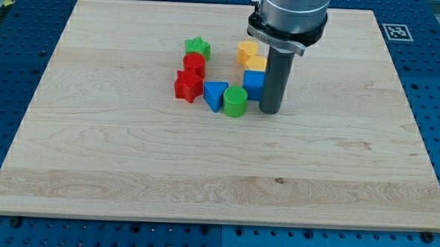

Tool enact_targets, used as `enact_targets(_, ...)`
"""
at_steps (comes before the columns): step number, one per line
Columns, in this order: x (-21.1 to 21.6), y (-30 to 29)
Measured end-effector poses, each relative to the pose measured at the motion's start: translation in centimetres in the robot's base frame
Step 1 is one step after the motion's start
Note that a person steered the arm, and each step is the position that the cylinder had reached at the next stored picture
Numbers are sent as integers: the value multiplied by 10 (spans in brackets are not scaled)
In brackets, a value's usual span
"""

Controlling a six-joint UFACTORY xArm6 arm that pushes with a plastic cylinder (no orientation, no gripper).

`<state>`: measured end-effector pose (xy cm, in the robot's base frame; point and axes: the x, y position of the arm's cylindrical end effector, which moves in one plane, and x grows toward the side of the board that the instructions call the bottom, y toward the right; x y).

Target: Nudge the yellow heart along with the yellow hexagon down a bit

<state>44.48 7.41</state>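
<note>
— Where's my tip point(270, 111)?

— Camera view: I see it on the table point(128, 172), just right of the blue cube point(253, 83). The tool is a bare rod, nothing to open or close.

— The yellow pieces?

— Yellow heart point(246, 51) above, yellow hexagon point(257, 63) touching it, above the cube.

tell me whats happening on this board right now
A robot arm ending in a dark rod is working a cluster of small blocks on a wooden board. My tip rests just to the view's right of the blue cube, with the green cylinder nearby. The yellow heart and yellow hexagon sit just above the blue cube, not yet nudged down.
</note>
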Motion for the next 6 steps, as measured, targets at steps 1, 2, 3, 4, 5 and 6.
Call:
enact_targets(1,-27,0)
enact_targets(2,-69,0)
enact_targets(3,-99,8)
enact_targets(4,-127,16)
enact_targets(5,-170,3)
enact_targets(6,-183,-37)
